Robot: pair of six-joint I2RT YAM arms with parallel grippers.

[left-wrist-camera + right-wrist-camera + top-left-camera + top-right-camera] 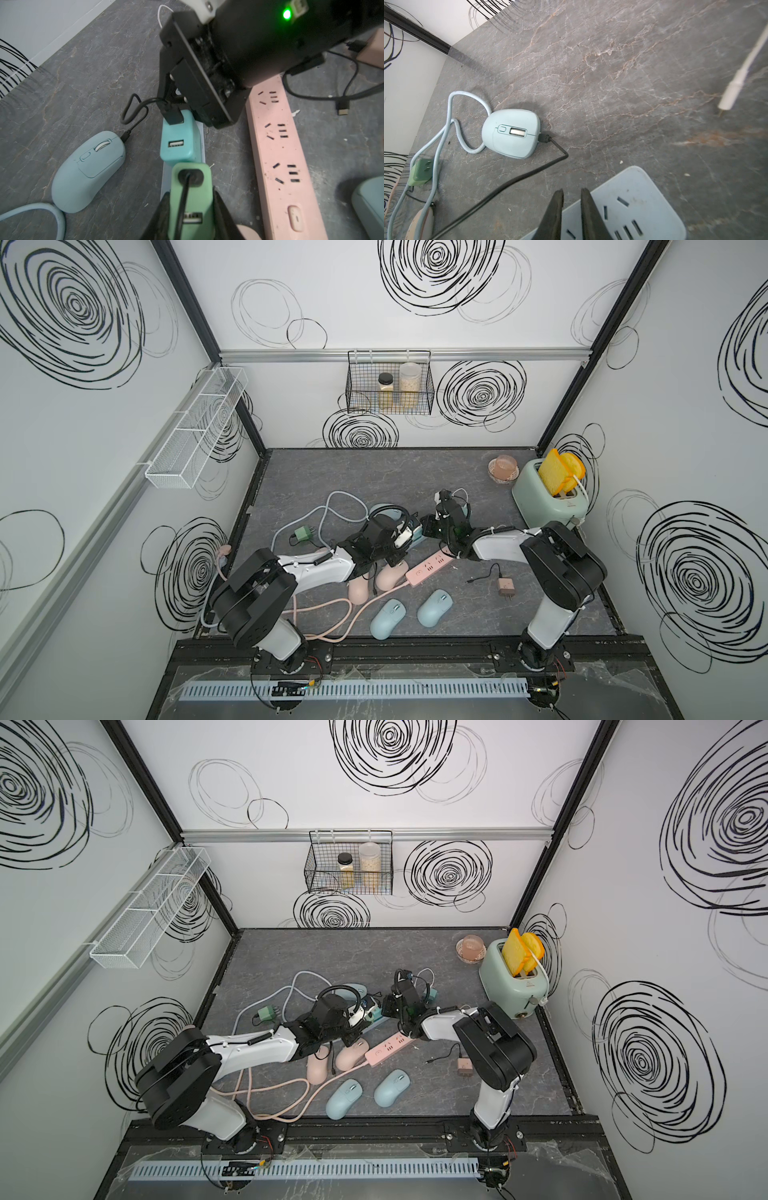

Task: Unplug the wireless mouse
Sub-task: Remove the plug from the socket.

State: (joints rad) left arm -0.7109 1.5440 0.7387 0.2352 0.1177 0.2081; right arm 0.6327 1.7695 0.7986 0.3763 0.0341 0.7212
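Lying near the middle of the grey table (374, 472), the wireless mouse (511, 133) has bare marbled surface behind it all the way to the back wall. There is more open room toward the toaster (548, 497) in the far right corner. The left wall edge is closer, with a looped pale blue cord (452, 116) and a loose green plug (421, 172) lying between.

A black cable (508, 180) runs from the mouse's front to a black USB plug (172, 114). The plug is seated in a teal adapter (180, 145), which stands on the light blue power strip (643, 197). The right gripper (572, 193) hangs over that strip, its fingers a narrow slot apart with nothing showing between them. The left gripper (190, 191) is clamped on the green adapter (200, 203), next along the same strip.

A pink power strip (278, 145) lies just beside the blue one. Toward the front edge, a pair of pink mice (359, 589), a pair of blue mice (386, 618) and a pink adapter (505, 585) crowd the table.

In both top views the arms cover part of the blue strip and part of the plugged-in mouse. In the left wrist view one right finger stands right at the USB plug, but I cannot tell whether they touch. A white cable (733, 91) in the right wrist view is blurred.
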